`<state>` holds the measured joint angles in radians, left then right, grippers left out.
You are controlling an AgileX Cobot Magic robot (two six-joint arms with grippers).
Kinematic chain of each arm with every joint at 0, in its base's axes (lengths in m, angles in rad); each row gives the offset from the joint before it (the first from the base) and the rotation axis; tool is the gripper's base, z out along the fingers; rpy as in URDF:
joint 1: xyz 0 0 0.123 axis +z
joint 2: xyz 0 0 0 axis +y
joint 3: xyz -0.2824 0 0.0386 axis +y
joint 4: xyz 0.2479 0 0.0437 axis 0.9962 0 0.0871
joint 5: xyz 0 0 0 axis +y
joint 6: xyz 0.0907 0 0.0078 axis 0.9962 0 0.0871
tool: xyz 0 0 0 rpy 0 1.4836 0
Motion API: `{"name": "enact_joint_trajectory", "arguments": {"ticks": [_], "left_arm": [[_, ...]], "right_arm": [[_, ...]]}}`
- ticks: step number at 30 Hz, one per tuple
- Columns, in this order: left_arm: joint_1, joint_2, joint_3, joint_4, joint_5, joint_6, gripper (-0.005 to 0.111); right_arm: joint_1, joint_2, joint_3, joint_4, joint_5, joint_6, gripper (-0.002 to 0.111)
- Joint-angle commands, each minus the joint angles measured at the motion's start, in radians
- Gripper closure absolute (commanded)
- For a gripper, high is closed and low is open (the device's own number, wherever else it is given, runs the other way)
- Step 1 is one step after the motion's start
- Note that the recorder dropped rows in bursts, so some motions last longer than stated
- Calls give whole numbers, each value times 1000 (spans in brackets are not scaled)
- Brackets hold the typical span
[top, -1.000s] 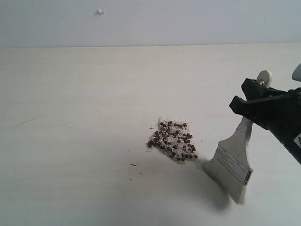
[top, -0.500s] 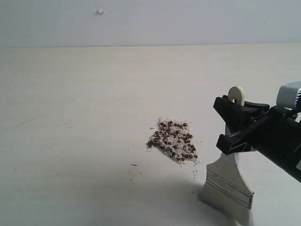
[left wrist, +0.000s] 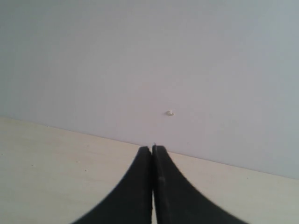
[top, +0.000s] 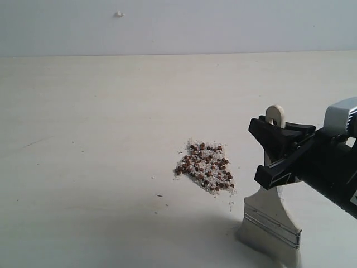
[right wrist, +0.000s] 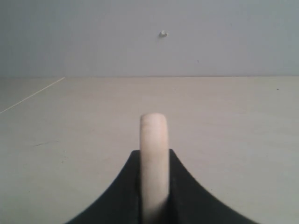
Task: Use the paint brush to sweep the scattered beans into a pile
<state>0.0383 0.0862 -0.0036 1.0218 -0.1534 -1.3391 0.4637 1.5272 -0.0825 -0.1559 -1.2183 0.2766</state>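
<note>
The beans [top: 205, 167], tiny reddish-brown ones mixed with whitish grains, lie gathered in one patch at the middle of the pale table. To the right of them the paint brush [top: 271, 218] stands nearly upright, its silver ferrule low and its bristles at the picture's bottom edge. My right gripper [top: 271, 154] is shut on the brush's wooden handle [right wrist: 154, 154], whose rounded end sticks out past the fingers. My left gripper [left wrist: 153, 149] is shut with nothing in it and does not show in the exterior view.
A grey wall [top: 178, 25] with a small white knob [top: 118, 14] rises behind the table's far edge. A few stray specks [top: 158, 195] lie left of the bean patch on the table [top: 83, 139].
My right gripper has swung the brush from a tilt to nearly upright and carried it lower in the exterior view and slightly left. The bean patch has not moved.
</note>
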Motion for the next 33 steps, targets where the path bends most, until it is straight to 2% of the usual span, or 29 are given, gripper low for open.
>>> {"name": "enact_joint_trajectory", "arguments": {"ticks": [1, 9, 16, 23, 28, 33], "left_arm": [[1, -5, 4, -8, -1, 1, 107], [1, -5, 4, -8, -1, 1, 107], [1, -5, 4, -8, -1, 1, 107], [1, -5, 4, -8, -1, 1, 107], [1, -5, 4, -8, -1, 1, 107], [1, -5, 4, -8, -1, 1, 107]], "right_arm": [[2, -4, 7, -1, -3, -13, 108], [2, -27, 5, 128, -3, -10, 108], [2, -121, 5, 128, -3, -8, 108], [2, -243, 5, 14, -3, 43, 108], [2, -335, 5, -67, 166, 89, 108], [2, -407, 5, -169, 248, 119, 108]]}}
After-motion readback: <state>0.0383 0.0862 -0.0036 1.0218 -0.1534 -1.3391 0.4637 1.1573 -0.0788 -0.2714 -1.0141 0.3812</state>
